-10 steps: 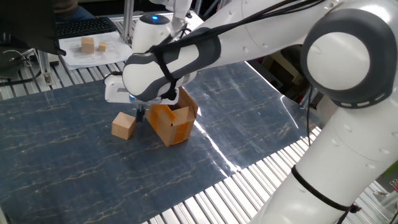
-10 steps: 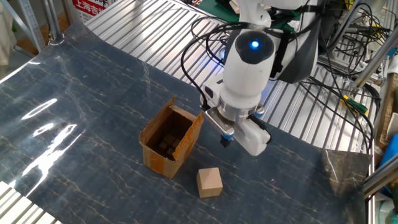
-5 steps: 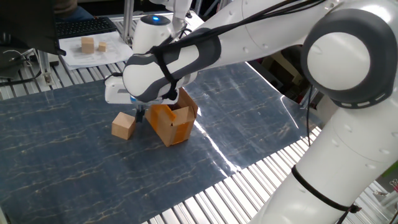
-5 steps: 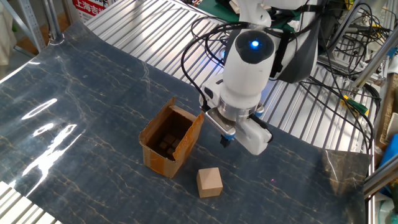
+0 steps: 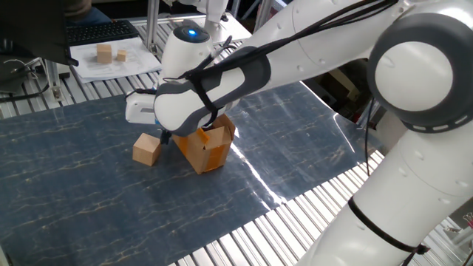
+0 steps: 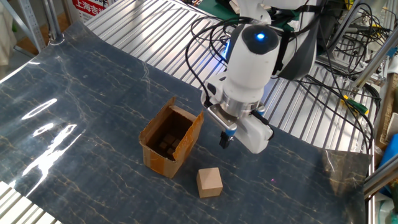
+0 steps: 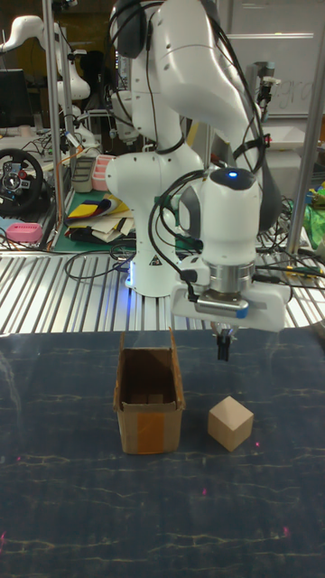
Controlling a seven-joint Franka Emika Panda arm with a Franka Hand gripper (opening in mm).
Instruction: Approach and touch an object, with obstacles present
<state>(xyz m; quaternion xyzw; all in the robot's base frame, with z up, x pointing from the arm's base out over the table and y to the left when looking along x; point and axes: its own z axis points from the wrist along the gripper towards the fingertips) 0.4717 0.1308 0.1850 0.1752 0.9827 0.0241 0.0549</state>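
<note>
The object, a plain light-tan wooden cube (image 5: 147,150) (image 6: 209,182) (image 7: 229,422), rests on the blue-grey mat. Beside it stands the obstacle, an orange-brown cardboard box (image 5: 205,146) (image 6: 169,140) (image 7: 149,400) with raised flaps and an open top. My gripper (image 5: 165,137) (image 6: 224,142) (image 7: 223,349) hangs point-down above the mat, between box and cube and a little behind the cube. Its fingers are shut together with nothing in them. It touches neither the cube nor the box.
Two small pale wooden blocks (image 5: 104,52) lie on a white sheet at the back left, next to a keyboard (image 5: 100,31). The mat (image 6: 74,99) lies on a ribbed metal table (image 6: 298,134). Cables (image 6: 348,43) hang behind the arm.
The arm's wrist and upper links have swung slightly sideways. The fingertips stay at nearly the same spot above the mat. Cube and box have not moved.
</note>
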